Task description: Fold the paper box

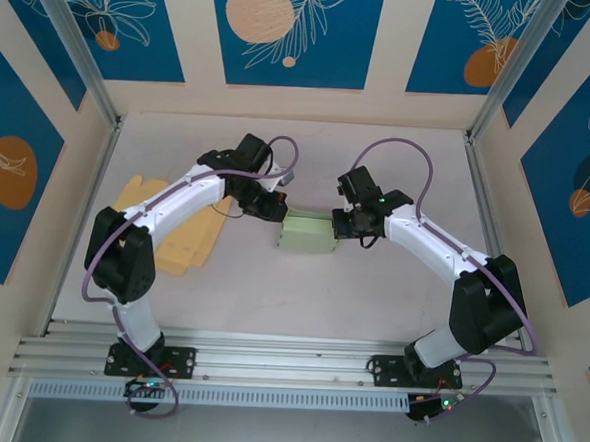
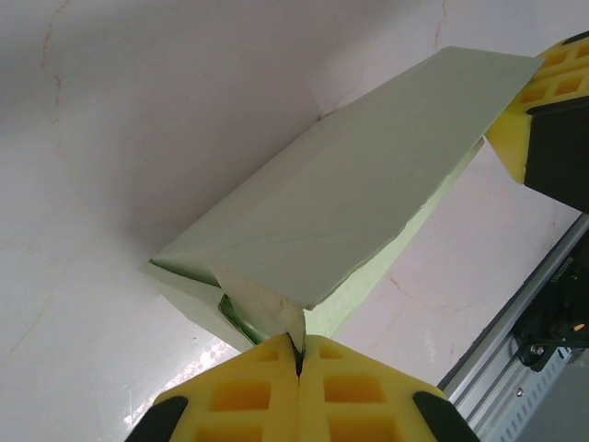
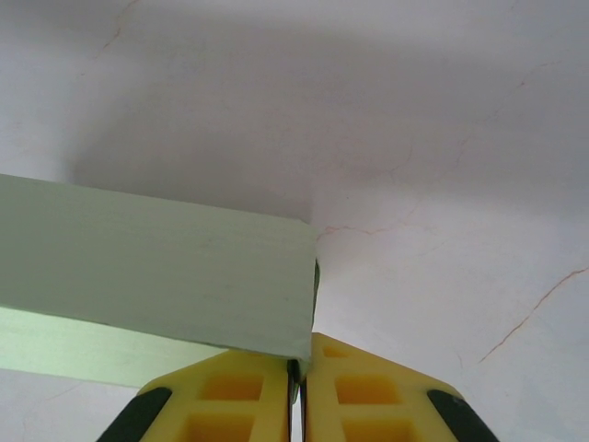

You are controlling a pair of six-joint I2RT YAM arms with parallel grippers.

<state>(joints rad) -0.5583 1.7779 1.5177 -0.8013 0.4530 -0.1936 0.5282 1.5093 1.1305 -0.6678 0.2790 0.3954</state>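
Item: paper box (image 1: 309, 233). Pale green matte card in a long rectangular shape with crisp folded edges. It is placed at the centre of the top view, between the two arms. One end flap is seen creased inward in the left wrist view.

Left gripper (image 2: 299, 354): yellow moulded fingers (image 2: 248, 396) with square recesses and black trim. It is closed on the folded end flap of the box.

Right gripper (image 3: 299, 368): the same yellow build. It is slightly open at the corner edge of the opposite end.

Flat yellow sheets (image 1: 179, 229): smooth card, overlapped, laid at centre left of the top view beside the left arm.

Table (image 1: 371, 296): white and slightly glossy, with faint brownish veining like marble.

Enclosure: beige wall panels (image 1: 386, 46) are printed with blue fields, orange discs and white leaf outlines. Ribbed aluminium rails (image 1: 286, 366) are seen along the lower edge.
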